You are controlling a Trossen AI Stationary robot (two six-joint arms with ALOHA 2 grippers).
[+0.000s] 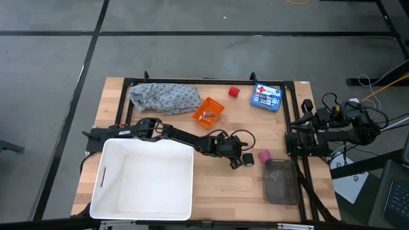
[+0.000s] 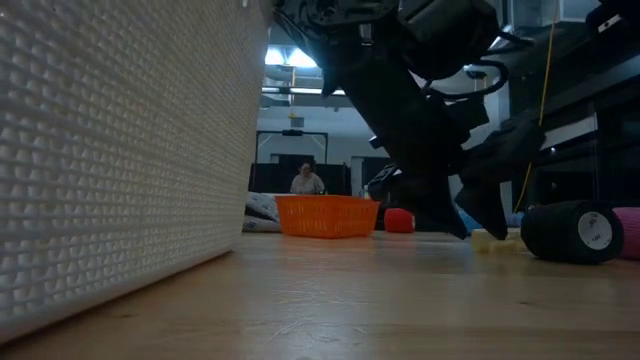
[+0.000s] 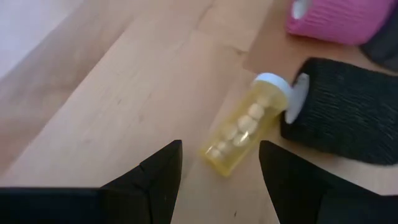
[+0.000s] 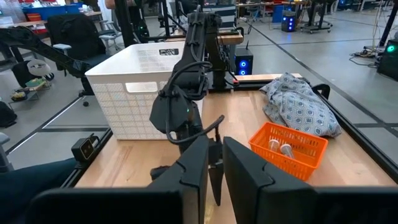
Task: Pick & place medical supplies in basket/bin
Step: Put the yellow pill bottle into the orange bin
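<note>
My left gripper (image 3: pixel 219 168) is open and low over the table, right of the white tub. A yellow pill bottle (image 3: pixel 245 124) with a white cap lies on its side just ahead of the fingers, untouched. Its cap end rests against a black roll (image 3: pixel 342 118), and a pink roll (image 3: pixel 336 18) lies beyond. In the high view the left gripper (image 1: pixel 235 160) stands beside the black roll (image 1: pixel 248 158) and pink roll (image 1: pixel 263 156). The orange basket (image 1: pixel 209 112) holds small clear pieces. A grey patterned cloth (image 1: pixel 165 97) and a red roll (image 1: pixel 234 92) lie near the far edge. My right gripper (image 4: pixel 216 165) waits at the table's right edge with its fingers nearly together.
The big white tub (image 1: pixel 144 179) fills the near left part of the table, close beside the left arm. A blue first-aid box (image 1: pixel 267 97) lies at the far right. A grey see-through tray (image 1: pixel 280 181) sits near the right front. A person sits in the room behind.
</note>
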